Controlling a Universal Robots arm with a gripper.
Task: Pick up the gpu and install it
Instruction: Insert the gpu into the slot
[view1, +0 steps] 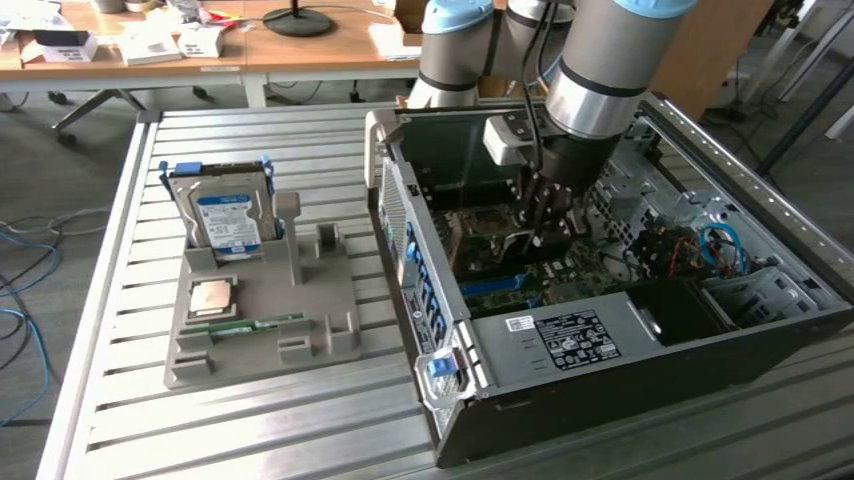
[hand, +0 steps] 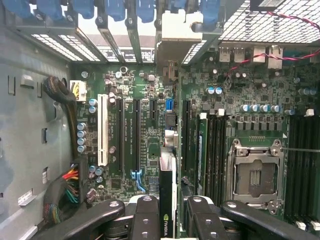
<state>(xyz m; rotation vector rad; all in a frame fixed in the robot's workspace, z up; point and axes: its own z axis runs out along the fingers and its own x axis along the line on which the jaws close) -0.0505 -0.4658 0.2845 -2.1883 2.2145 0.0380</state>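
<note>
The gpu (hand: 168, 192) is seen edge-on between my fingers as a thin dark card with a green logo. Its grey metal end bracket (hand: 175, 27) reaches the case's rear slot openings. My gripper (hand: 167, 222) is shut on the card, with one black finger (hand: 146, 216) on each side. The card runs parallel to the long black expansion slots (hand: 137, 132) of the green motherboard (hand: 150, 95). I cannot tell whether it touches a slot. In the exterior view my gripper (view1: 547, 225) is lowered inside the open computer case (view1: 574, 345), over the motherboard.
A grey fixture (view1: 260, 320) on the exterior view's left holds a hard drive (view1: 227, 215), a processor chip (view1: 214, 297) and a green memory stick (view1: 247, 325). Inside the case are a white slot (hand: 102, 130), a processor socket (hand: 255, 175) and cable bundles (hand: 62, 100).
</note>
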